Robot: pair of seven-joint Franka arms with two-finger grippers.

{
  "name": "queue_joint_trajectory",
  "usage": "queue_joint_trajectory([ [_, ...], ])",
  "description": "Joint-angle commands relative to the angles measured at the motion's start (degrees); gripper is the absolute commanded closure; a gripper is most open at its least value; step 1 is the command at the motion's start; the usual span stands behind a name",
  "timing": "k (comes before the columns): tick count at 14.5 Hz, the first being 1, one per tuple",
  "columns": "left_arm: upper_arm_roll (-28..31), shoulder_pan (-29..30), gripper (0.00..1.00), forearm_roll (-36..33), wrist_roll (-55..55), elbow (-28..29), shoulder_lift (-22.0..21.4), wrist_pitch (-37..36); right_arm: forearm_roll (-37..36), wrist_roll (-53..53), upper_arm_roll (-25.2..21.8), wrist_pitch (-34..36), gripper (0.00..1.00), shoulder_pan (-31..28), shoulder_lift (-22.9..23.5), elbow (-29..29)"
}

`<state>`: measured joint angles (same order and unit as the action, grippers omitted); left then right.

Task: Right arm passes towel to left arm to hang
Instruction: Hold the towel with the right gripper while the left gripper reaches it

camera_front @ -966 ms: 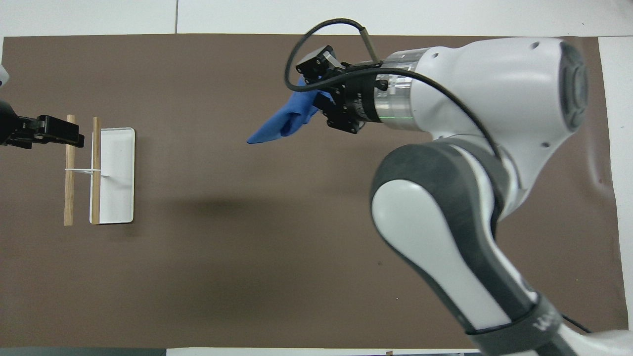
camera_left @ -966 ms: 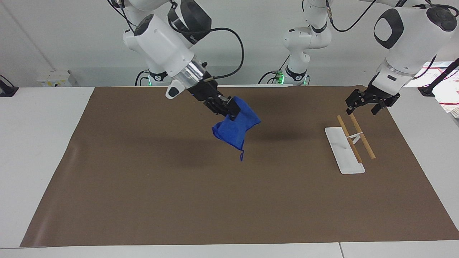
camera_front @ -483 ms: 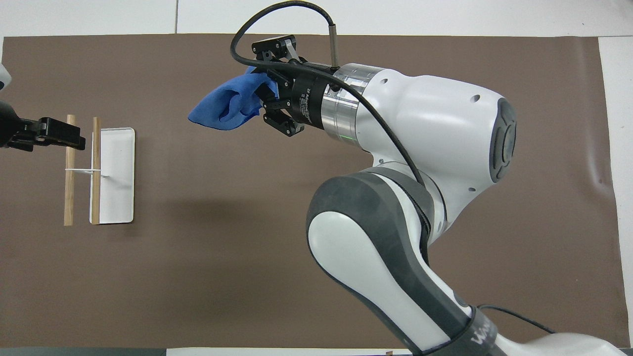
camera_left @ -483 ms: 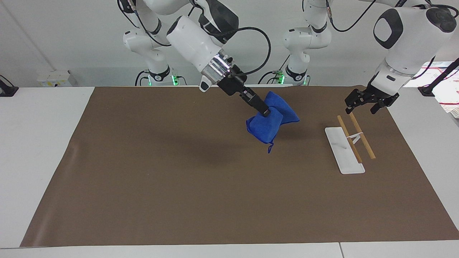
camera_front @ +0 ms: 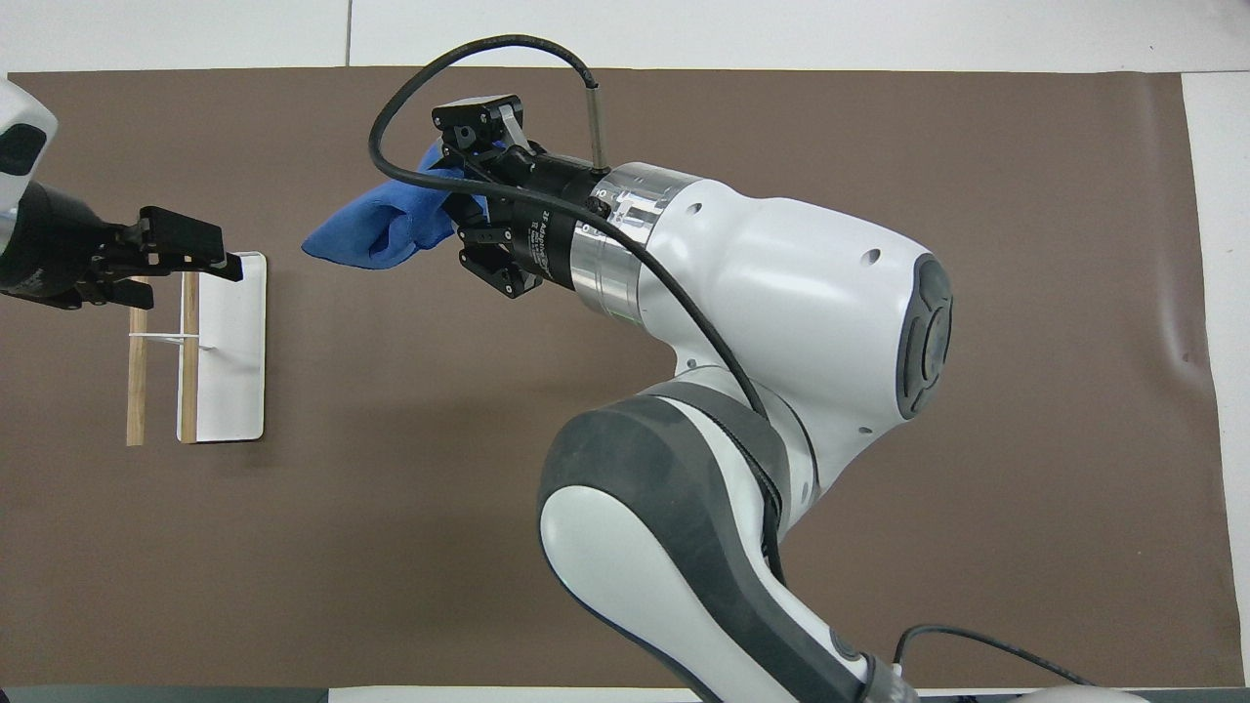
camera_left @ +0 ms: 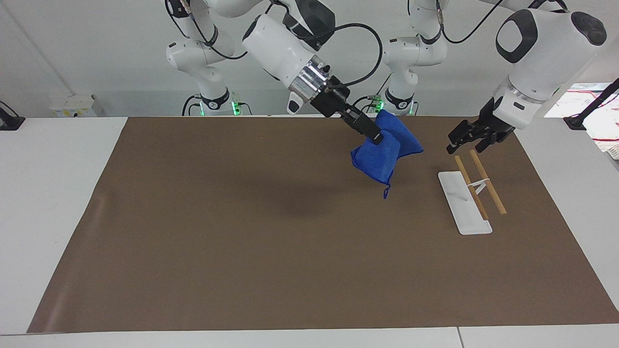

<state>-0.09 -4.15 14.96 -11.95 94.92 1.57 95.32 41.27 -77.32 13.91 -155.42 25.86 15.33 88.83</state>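
The right claw [camera_left: 375, 138] is clamped tight on the blue towel [camera_left: 384, 154], which hangs bunched in the air over the brown mat [camera_left: 242, 232] on the worktop, its small corner loop [camera_left: 385, 194] dangling lowest. The left claw [camera_left: 468, 140] hovers with its fingers spread and nothing in them, over the end of the wooden rack [camera_left: 478, 186] farther from the robots, apart from the towel

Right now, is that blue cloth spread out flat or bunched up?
Bunched up: the towel hangs in folds off the table, pinched in the right hand, its loop dangling below.
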Motion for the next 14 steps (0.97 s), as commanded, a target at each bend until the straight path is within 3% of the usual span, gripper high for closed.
queue_joint_trajectory([
  [1, 0.35, -1.38, 0.0, 6.81, -9.71, 1.67, -0.08, 0.05, 0.66, -0.46, 0.15, -0.67, 1.0, -0.02, 0.66, -0.68],
  [5, 0.35, -0.77, 0.0, 17.54, -25.98, 2.46, 0.36, 0.66, 0.57, -0.37, 0.06, -0.67, 1.0, -0.11, 0.66, -0.15],
  [9, 0.35, -1.38, 0.0, 20.11, -48.72, 2.47, 0.45, 2.41, 0.57, -0.28, 0.15, -0.67, 1.0, -0.02, 0.66, -0.06],
  [11, 0.35, -1.73, 0.0, 20.55, -59.54, 2.38, 1.24, 8.1, 0.57, -0.2, 0.15, -0.67, 1.0, -0.02, 0.66, 0.11],
  [14, 0.44, -1.56, 0.0, 22.48, -64.24, 2.03, 1.68, 10.85, 0.57, -0.11, 0.15, -0.58, 1.0, -0.02, 0.57, 0.47],
])
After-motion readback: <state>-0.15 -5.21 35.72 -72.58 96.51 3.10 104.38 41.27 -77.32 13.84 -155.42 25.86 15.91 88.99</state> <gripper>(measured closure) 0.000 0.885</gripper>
